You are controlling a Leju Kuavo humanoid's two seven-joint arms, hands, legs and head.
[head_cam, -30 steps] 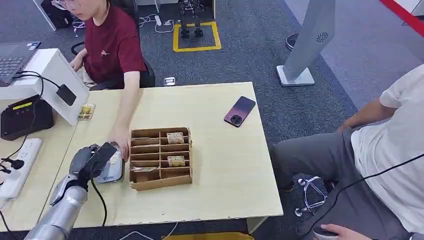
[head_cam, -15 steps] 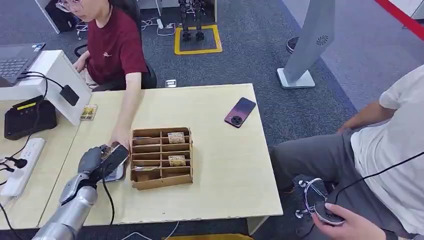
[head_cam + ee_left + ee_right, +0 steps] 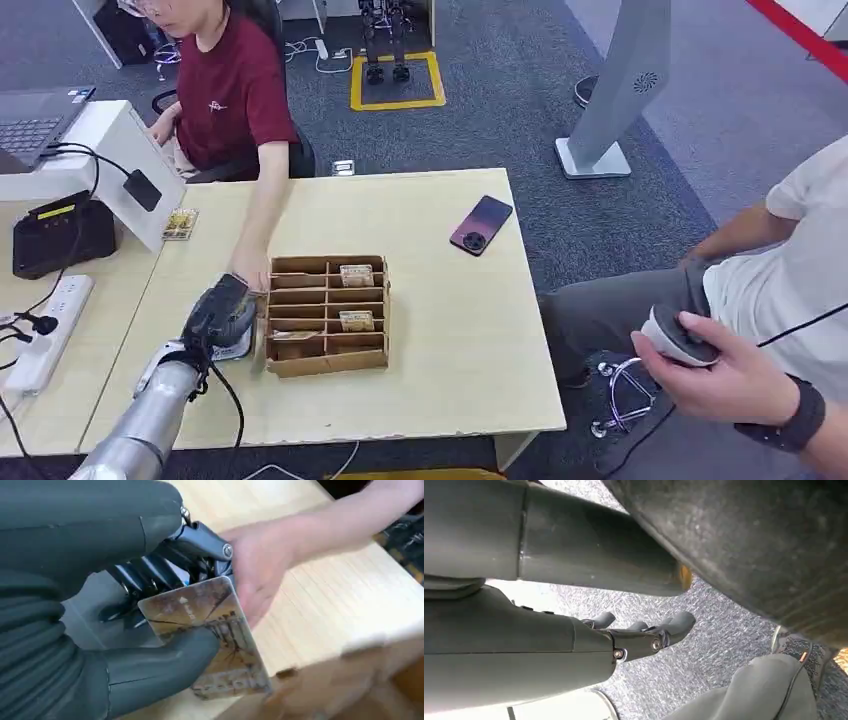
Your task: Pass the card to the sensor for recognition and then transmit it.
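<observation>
My left hand (image 3: 218,310) hovers over the grey-white sensor pad (image 3: 238,347) on the table, just left of the cardboard organiser. It pinches a brownish patterned card (image 3: 216,632) between the thumb (image 3: 165,667) and the dark fingers (image 3: 150,575). The card juts out toward the organiser's edge. A person in a red shirt reaches over the table, and that person's hand (image 3: 248,275) (image 3: 260,565) sits right beside my fingers. My right hand (image 3: 644,630) hangs by my body above the carpet, fingers loosely apart, holding nothing.
A cardboard organiser (image 3: 325,315) with several slots and a few cards stands mid-table. A phone (image 3: 480,222) lies toward the far right. A black terminal (image 3: 62,232), white stand (image 3: 110,150) and power strip (image 3: 45,330) sit left. A second person's hand (image 3: 730,375) at right holds a round device.
My left hand has carried the card forward and right over the sensor pad, closer to the organiser and the reaching person's hand. The person at right has raised a hand with a round device.
</observation>
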